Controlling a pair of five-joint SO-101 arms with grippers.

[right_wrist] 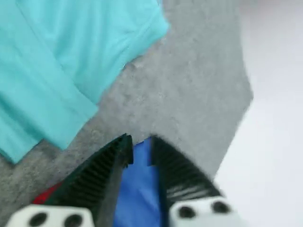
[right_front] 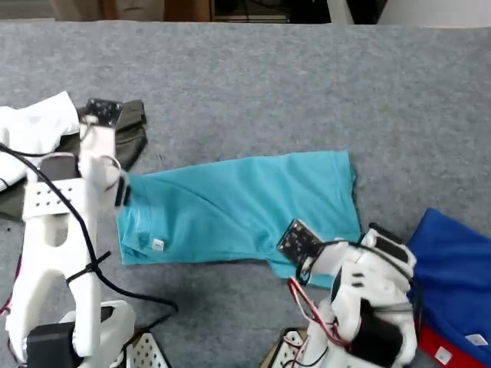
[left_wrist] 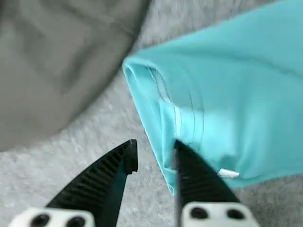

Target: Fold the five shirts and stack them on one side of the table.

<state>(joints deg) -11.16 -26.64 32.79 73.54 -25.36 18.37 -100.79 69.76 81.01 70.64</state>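
On your grey table, the teal shirt lies flat mid-table, w/ blue shirt over red shirt near right, and dark shirt + white shirt far left. Your L gripper is at the teal shirt's left edge, jaws apart, gripping nothing. Your R gripper is near the blue shirt, jaws slightly apart, empty.

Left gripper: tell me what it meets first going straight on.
Likely the teal shirt, at its near edge: the left gripper straddles that edge, with grey table beside it. Depth is unclear.

Turquoise shirt, blue shirt, red shirt, white shirt, dark olive shirt, flecked grey table
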